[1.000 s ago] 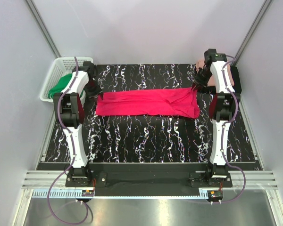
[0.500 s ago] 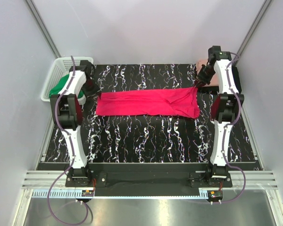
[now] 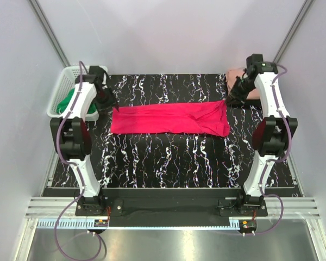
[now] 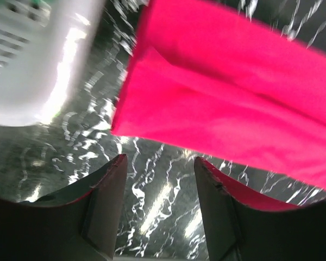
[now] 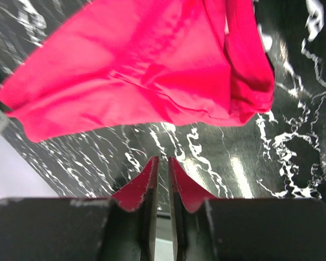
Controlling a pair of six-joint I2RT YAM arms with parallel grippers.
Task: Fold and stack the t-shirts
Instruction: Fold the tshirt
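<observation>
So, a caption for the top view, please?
Crimson t-shirt folded into a long strip on the marbled table, left claw and right claw near its ends.

One crimson shirt [image 3: 168,119], one salmon shirt [image 3: 234,73], one basket [image 3: 58,95], one green cloth [image 3: 69,100].

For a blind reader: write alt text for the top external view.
A crimson-pink t-shirt, folded into a long strip, lies flat across a black marbled table. The left arm and right arm each reach toward one end; a white basket holding green cloth sits far left.
</observation>
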